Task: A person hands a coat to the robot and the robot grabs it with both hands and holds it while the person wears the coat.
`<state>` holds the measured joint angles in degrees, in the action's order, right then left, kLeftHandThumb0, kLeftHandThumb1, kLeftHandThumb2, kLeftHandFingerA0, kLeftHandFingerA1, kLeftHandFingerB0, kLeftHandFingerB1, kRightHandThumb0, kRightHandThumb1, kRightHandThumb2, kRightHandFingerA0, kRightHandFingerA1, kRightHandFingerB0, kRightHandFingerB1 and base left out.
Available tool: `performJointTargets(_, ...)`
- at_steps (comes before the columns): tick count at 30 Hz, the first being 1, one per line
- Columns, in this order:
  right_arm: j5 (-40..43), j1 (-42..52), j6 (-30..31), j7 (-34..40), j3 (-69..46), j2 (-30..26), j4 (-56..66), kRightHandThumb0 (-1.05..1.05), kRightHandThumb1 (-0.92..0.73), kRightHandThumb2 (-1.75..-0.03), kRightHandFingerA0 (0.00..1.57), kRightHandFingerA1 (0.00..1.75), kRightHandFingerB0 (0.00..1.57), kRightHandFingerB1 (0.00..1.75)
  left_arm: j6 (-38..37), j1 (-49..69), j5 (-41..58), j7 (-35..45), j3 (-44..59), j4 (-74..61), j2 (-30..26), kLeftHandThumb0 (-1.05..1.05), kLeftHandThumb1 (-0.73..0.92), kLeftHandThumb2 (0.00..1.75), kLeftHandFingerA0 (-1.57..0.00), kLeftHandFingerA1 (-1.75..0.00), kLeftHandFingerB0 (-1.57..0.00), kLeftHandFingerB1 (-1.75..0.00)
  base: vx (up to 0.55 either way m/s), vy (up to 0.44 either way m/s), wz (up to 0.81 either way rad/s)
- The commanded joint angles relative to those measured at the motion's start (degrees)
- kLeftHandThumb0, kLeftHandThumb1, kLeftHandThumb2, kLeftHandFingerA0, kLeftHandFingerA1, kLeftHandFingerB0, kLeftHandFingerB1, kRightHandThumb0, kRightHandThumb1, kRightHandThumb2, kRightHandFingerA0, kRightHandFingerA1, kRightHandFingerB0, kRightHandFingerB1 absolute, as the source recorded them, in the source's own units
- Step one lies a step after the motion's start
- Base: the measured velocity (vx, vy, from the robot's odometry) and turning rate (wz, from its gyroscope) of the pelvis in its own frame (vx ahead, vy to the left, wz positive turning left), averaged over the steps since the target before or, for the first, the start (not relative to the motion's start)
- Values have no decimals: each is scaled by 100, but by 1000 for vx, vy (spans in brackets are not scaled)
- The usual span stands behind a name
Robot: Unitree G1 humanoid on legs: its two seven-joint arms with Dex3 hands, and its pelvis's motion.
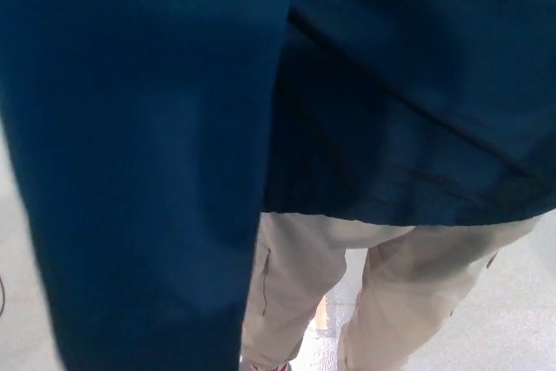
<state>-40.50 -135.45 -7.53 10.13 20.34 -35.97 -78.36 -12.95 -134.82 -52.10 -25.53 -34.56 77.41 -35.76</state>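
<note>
A dark blue coat point(148, 154) is hanging close before the camera, filling most of the view, smooth at left and creased toward its hem at right. Below it, a person's beige trousers point(408, 293) are showing above the pale floor point(521, 319). Neither hand is showing, so their fingers cannot be told.

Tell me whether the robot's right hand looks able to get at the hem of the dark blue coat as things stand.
Cannot say for sure: neither robot hand shows. The coat fills the view close to the camera, its hem hanging over the person's beige trousers, with nothing visibly in front of it, so probably yes.
</note>
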Motion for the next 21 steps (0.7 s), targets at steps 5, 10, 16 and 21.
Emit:
performJointTargets(5, 75, -161, 202, 78, -138, -223, 29, -53, -78, -68, 84, 175, 75, 151, 504, -184, -121, 36, 35, 108, -301, -43, 76, 63, -88, -175, -70, -159, 0, 0, 0)
performJointTargets(10, 7, -180, 344, 76, -102, -195, 17, -51, -82, -65, 85, 175, 70, 149, 540, -207, -116, 82, 66, 116, -291, -46, 76, 67, -84, -175, -69, -156, 0, 0, 0)
performJointTargets(16, -6, -245, 379, -15, -77, -199, 18, -52, -84, -65, 86, 172, 73, 141, 574, -236, -121, 80, 78, 122, -284, -48, 79, 64, -86, -175, -68, -160, 0, 0, 0)
performJointTargets(21, -49, -208, 317, 121, -44, -231, 18, -69, -85, -65, 85, 149, 68, 114, 720, -258, -174, 71, 36, 130, -246, -50, 82, 64, -86, -168, -69, -143, 0, 0, 0)
